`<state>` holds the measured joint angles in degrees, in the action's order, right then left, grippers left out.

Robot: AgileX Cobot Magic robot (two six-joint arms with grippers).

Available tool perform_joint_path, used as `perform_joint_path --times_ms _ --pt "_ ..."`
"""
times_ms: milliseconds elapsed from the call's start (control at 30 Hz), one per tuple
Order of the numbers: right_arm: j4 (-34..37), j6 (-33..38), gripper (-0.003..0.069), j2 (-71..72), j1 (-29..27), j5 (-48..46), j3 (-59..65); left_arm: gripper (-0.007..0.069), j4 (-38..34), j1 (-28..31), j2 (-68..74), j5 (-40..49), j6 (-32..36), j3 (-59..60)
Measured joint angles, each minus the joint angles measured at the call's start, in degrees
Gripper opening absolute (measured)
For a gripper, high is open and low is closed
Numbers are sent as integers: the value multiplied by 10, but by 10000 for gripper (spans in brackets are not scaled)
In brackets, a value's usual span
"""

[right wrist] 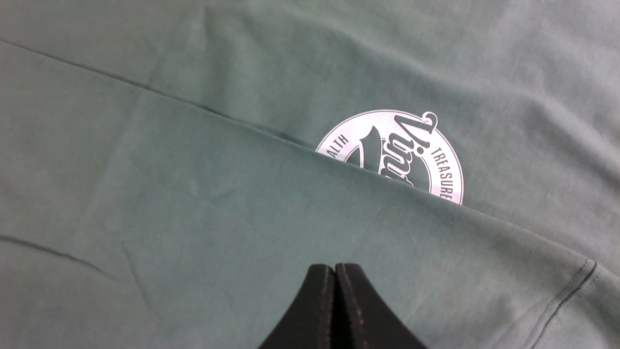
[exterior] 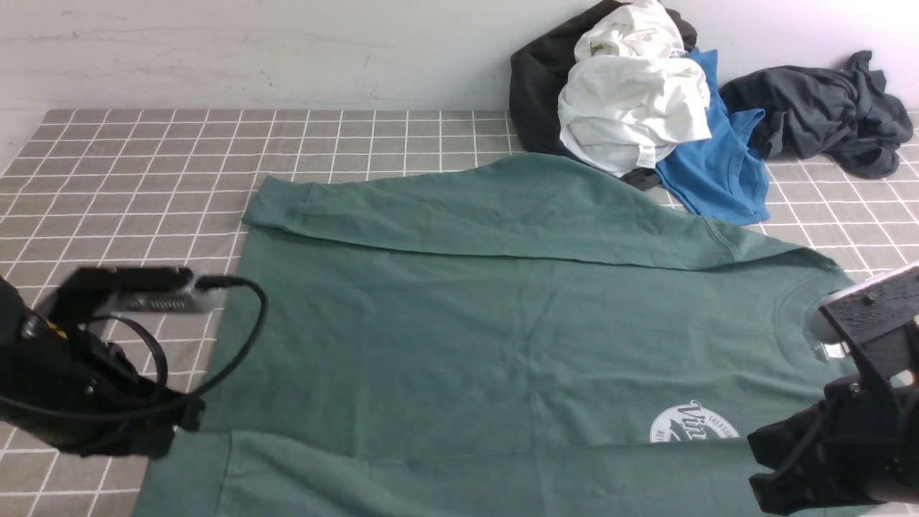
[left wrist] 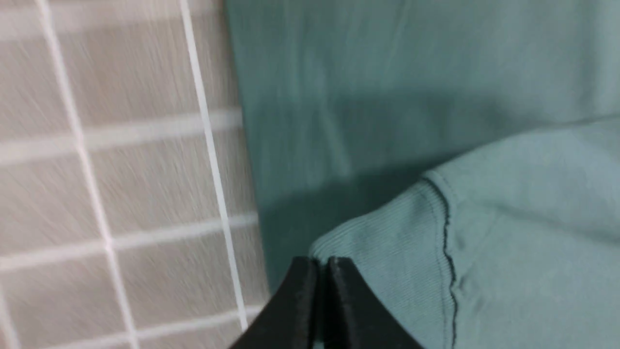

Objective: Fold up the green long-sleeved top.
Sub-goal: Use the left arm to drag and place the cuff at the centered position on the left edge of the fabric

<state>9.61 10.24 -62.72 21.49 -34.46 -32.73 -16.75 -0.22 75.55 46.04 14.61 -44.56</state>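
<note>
The green long-sleeved top [exterior: 502, 309] lies flat on the tiled table, its neck [exterior: 793, 316] to the right and its white round logo [exterior: 693, 424] partly covered. The far sleeve [exterior: 467, 208] is folded across the body. The near sleeve [exterior: 467, 481] lies along the front edge. My left gripper [left wrist: 322, 264] is shut on the corner of that sleeve's ribbed cuff [left wrist: 387, 252], which hangs slightly above the body with a shadow under it. My right gripper [right wrist: 335, 269] is shut and empty over the near sleeve, just short of the logo [right wrist: 402, 150].
A heap of clothes sits at the back right: a white garment [exterior: 632, 108], a black one [exterior: 538, 86], a bright blue tee [exterior: 718, 172] and a dark grey garment [exterior: 826, 115]. Bare grey tiles [exterior: 143, 158] lie to the left of the top.
</note>
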Motion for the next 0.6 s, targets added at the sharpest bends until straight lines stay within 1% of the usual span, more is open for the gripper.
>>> perform_joint_path --times_ms 133,267,367,400,467,533,600 --pt "-2 0 -10 0 0 1 0 2 0 0 -58 -24 41 -61" --pt "-2 0 -10 0 0 3 0 2 0 0 -46 -51 51 -98" --pt "-2 0 -10 0 0 4 0 2 -1 0 34 -78 54 -128" --pt "-2 0 -10 0 0 4 0 2 -1 0 40 -78 54 -130" --pt "0 4 -10 0 0 4 0 7 0 0 113 -87 53 -156" --pt "7 12 -10 0 0 4 0 46 2 1 191 -83 41 -195" --pt "12 15 -10 0 0 4 0 109 5 1 246 -71 20 -243"
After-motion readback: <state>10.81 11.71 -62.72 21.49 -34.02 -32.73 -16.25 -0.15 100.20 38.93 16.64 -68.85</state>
